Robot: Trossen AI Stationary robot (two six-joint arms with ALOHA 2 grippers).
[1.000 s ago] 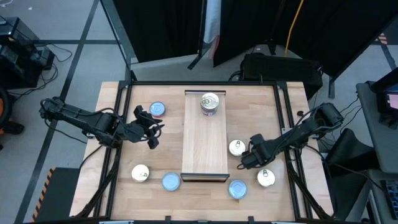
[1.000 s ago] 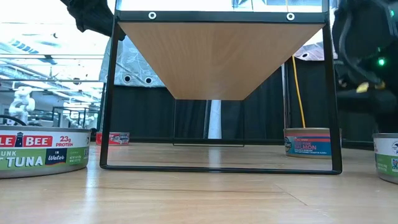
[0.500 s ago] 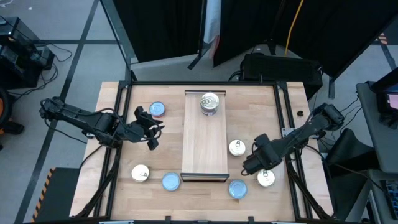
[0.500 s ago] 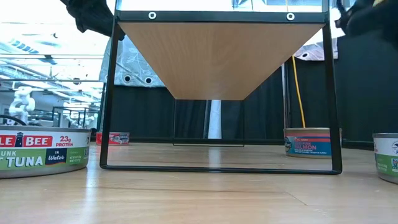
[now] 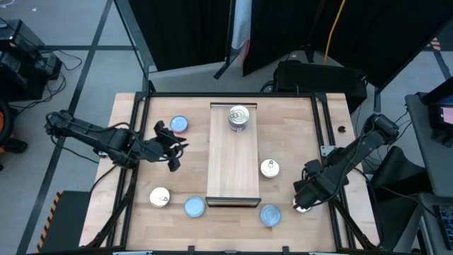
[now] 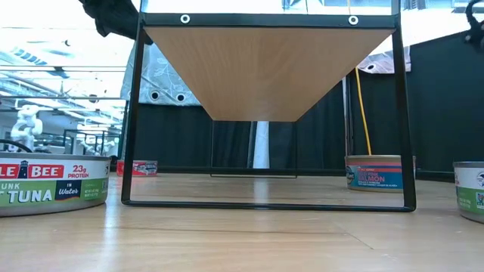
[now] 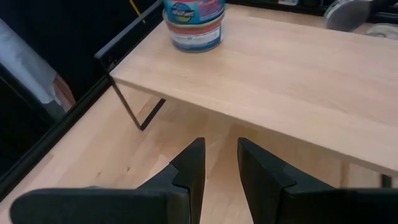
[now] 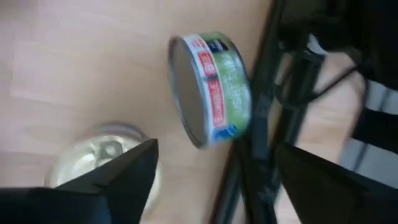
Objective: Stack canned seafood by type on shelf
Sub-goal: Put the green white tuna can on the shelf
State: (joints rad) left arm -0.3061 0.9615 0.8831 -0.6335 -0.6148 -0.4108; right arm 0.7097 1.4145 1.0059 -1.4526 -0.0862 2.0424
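Your right gripper (image 5: 303,203) is over the near right corner of the table, fingers (image 8: 118,171) spread wide and holding nothing. In the right wrist view a pull-tab tin (image 8: 109,155) lies just beyond one finger, with a green-labelled tin (image 8: 214,87) farther out, close to the black table frame (image 8: 264,112). In the high view the arm hides most of the tin beneath it, so you cannot tell there whether the fingers bracket it.

Your left gripper (image 5: 172,145) hangs over the left half of the table, beside the shelf (image 5: 232,177), fingers (image 7: 189,165) narrowly parted and empty (waiting, by the look of it).

On the shelf only one stack of tins (image 5: 238,117) stands, at the far end. Loose on the tabletop: a blue-topped tin (image 5: 179,125) far left, a cream-topped tin (image 5: 159,197) and a blue-topped one (image 5: 194,207) near left, a pull-tab tin (image 5: 269,168) just right of the shelf, and a blue-topped tin (image 5: 270,214) near right.

Judgement: the step in hand is a pick at the near right corner, and the task is early. Next you need to centre the open fingers on the pull-tab tin, descend, and close before lifting. Mind the frame close by.
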